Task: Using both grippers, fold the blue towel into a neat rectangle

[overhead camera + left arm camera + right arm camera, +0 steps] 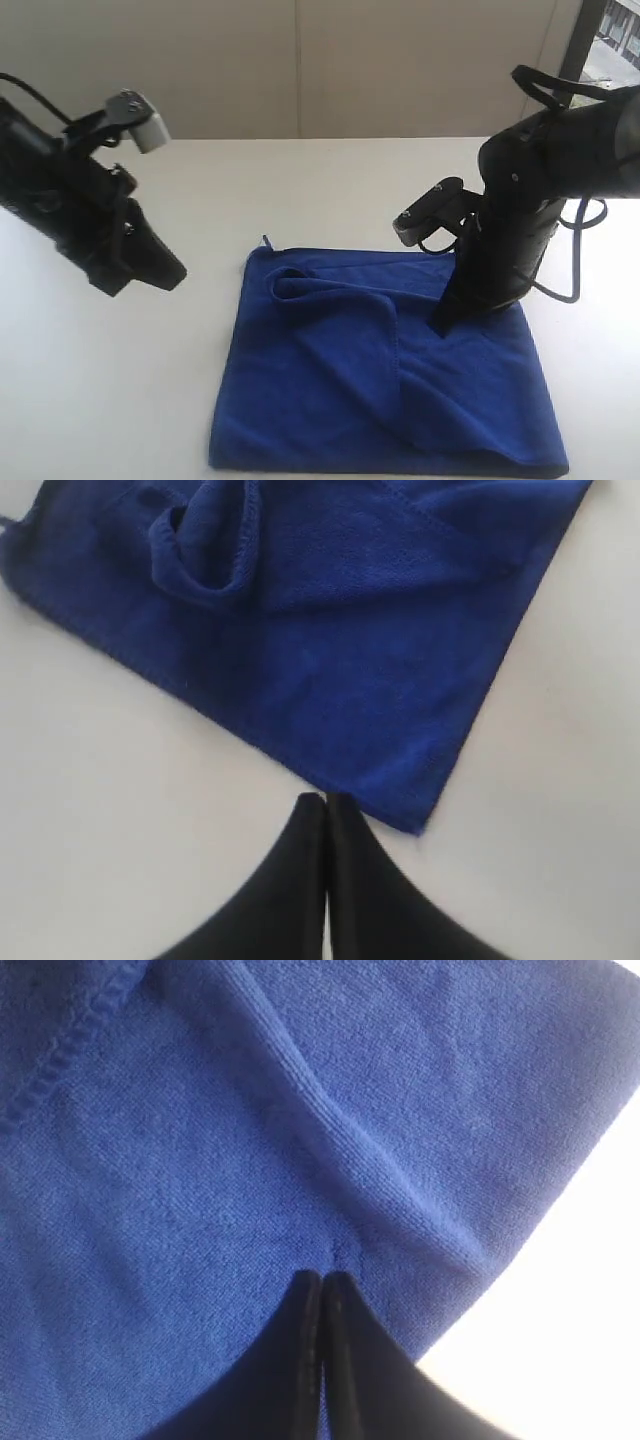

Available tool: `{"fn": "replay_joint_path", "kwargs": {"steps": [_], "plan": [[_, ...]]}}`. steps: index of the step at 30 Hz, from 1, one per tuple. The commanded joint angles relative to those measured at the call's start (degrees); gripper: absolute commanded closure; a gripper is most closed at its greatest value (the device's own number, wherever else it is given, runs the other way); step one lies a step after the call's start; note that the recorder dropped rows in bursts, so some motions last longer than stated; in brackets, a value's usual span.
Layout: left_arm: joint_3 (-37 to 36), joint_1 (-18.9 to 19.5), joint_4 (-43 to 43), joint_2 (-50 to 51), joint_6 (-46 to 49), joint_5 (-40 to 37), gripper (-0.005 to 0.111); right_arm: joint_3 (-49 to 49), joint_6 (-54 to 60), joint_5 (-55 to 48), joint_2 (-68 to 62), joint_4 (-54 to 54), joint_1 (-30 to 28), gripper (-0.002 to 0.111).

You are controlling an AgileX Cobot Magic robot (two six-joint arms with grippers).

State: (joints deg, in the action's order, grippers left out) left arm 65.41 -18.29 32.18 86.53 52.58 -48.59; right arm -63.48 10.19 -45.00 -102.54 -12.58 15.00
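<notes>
The left gripper (168, 276) had its two black fingers pressed flat together, with nothing between them; in the left wrist view the closed tips (325, 802) sat over bare white table (120, 780), just short of one hemmed corner of the blue towel (350, 660) and not touching it. In the exterior view that arm slanted down from the left, its tip to the left of the towel and clear of its edge, with a small silver-grey camera box (148, 128) mounted above the wrist. The right gripper (441, 322) was likewise closed, fingers flush against each other; in the right wrist view its tips (322, 1280) were over the towel (200, 1160) beside a raised crease, close to the cloth's edge, and whether they touched it or any fibres were pinched could not be told. The right arm stood steeply over the far right part of the cloth, a black cable (574, 262) looping beside it. The towel (400, 400) lay spread on the table (120, 400), mostly flat, with a flap near its far left corner rolled over on itself and a soft ridge running from there toward the near edge. A small loop tag (265, 240) stuck out at that far left corner.
</notes>
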Motion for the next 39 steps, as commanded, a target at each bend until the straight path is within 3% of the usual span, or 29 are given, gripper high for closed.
{"fn": "replay_joint_path", "kwargs": {"steps": [1, 7, 12, 16, 20, 28, 39], "plan": [[6.6, -5.6, -3.8, 7.7, 3.1, 1.9, 0.107, 0.3, 1.9, -0.1, 0.6, 1.5, -1.0, 0.108], [14.5, -13.7, -6.5, 16.8, 5.4, 9.2, 0.107, -0.4, 18.1, 0.4, -1.1, 19.5, -8.3, 0.108], [17.0, -17.9, -6.5, 21.6, 15.3, 17.1, 0.107, -2.4, 23.6, 0.1, -2.1, 28.3, -14.4, 0.108], [17.4, -19.8, -2.1, 24.6, 26.3, 21.5, 0.107, -4.4, 25.6, 2.0, -2.2, 31.5, -15.2, 0.108], [17.4, -20.9, 8.1, 27.0, 33.0, 23.7, 0.104, -5.6, 26.6, 2.3, -3.3, 34.5, -15.2, 0.108], [17.3, -21.7, 10.5, 29.3, 34.9, 26.2, 0.059, -5.7, 27.3, 2.7, -7.7, 35.3, -15.2, 0.108], [17.3, -21.3, 1.7, 31.4, 29.6, 31.0, 0.058, -5.7, 27.3, 3.6, -9.0, 35.4, -15.2, 0.108]]}}
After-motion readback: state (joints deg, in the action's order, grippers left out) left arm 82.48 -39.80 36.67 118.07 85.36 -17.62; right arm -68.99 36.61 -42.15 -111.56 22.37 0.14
